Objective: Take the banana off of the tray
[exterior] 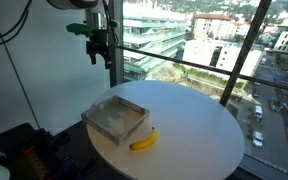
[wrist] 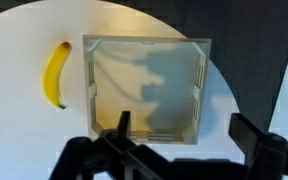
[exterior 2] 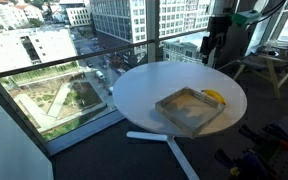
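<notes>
The small yellow banana (exterior: 143, 141) lies on the round white table (exterior: 199, 120) just outside the tray (exterior: 117, 118), beside one of its wooden edges. In the wrist view the banana (wrist: 56, 74) lies left of the square tray (wrist: 144, 88), whose pale base is bare. In an exterior view the banana (exterior 2: 215, 97) shows behind the tray (exterior 2: 189, 110). My gripper (exterior: 97, 45) hangs high above the table, well clear of both. Its fingers (wrist: 182, 130) are spread apart and hold nothing.
The table stands next to large windows with a railing (exterior: 184, 62) and a city view. A wooden stool (exterior 2: 269, 68) stands to one side. Dark equipment (exterior: 24, 155) sits on the floor by the table. The table foot (exterior 2: 169, 145) spreads below.
</notes>
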